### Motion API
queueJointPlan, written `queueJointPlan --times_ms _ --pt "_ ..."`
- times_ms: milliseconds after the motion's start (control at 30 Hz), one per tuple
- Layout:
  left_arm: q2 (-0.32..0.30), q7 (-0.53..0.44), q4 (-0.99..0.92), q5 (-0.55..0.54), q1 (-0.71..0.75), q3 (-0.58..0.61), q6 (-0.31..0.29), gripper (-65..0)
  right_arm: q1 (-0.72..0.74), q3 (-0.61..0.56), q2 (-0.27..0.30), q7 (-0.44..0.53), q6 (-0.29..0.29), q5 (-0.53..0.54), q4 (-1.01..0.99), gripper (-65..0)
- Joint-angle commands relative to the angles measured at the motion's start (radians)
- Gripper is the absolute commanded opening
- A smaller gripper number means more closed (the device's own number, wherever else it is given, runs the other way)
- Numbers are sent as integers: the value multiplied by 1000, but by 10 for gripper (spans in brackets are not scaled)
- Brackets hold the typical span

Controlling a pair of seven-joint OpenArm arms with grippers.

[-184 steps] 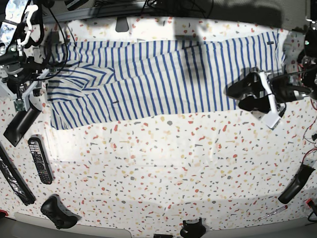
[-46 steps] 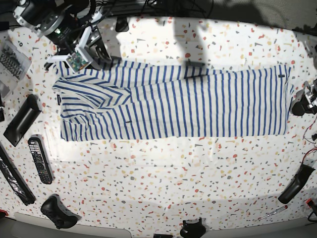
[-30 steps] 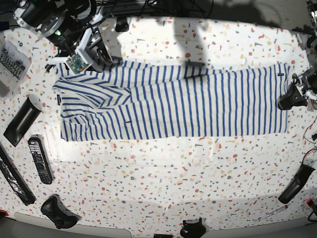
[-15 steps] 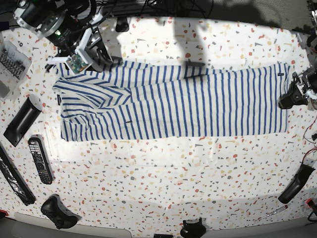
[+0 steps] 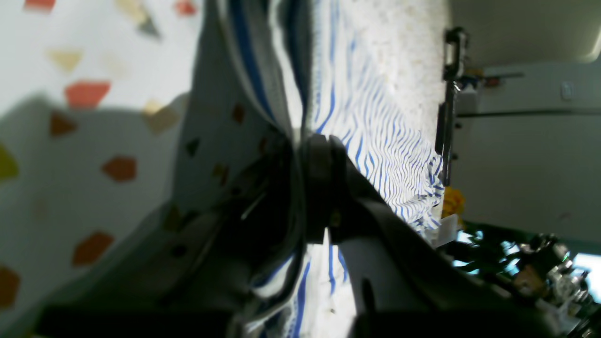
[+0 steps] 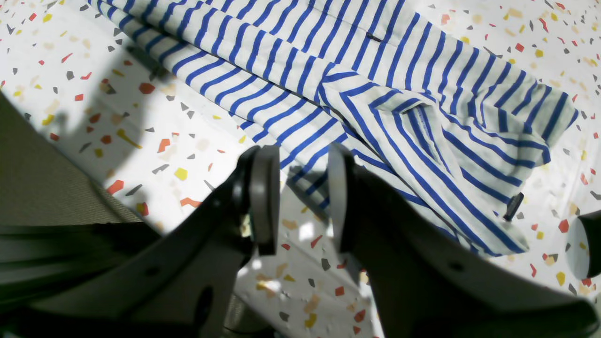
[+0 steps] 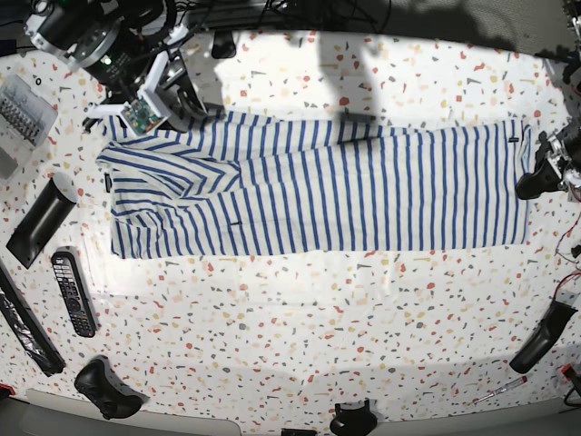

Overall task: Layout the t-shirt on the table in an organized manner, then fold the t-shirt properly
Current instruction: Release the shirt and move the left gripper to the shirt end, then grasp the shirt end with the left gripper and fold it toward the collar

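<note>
Blurring left end effector (image 5: 300,155) on t-shirt (image 5: 371,155)

- Right gripper (image 6: 296,204): two matte black arms, each ending in a flat, round-edged grey pad
- Right arm (image 7: 86,36): black housing with white brackets, a small green circuit board near the wrist, black cables behind
- Left gripper (image 5: 300,188): black, glossy curved fingers; detail blurred
- Left arm (image 7: 556,159): black with white parts
</note>
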Motion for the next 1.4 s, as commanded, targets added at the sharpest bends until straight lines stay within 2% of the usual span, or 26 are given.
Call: queueJointPlan --times_ms 0,300,433,500,567,700,833,1000,1233,1300,1367 --pt "-20 19 34 -12 -9 -2 -11 -650 -2 4 8 23 -8 14 19 -479" --pt "10 17 335 235 -9 -2 -11 -650 -2 4 8 24 -8 14 19 -479" --pt "19 32 508 350 -9 -2 68 -650 0 4 8 23 -9 14 19 -479" --pt "21 80 591 361 -9 -2 103 -650 0 4 8 30 -18 14 19 -479" --pt "31 125 674 360 -9 -2 114 -650 0 4 8 31 -29 14 19 -479" --pt "80 129 808 372 -3 -2 116 -650 16 4 9 30 -31 14 19 -479" --pt "164 109 882 379 24 -2 116 -650 40 4 8 23 -34 14 19 -479" --pt "298 84 908 374 73 -2 116 -650 50 4 8 19 -53 14 19 -479" --pt "572 45 908 380 108 -2 112 -650 50 4 8 18 -53 14 19 -479" --pt "640 -21 908 450 116 -2 111 -650 50 4 8 18 -53 14 19 -479" --pt "698 -98 908 588 125 -2 112 -650 50 4 8 14 -53 14 19 -479"
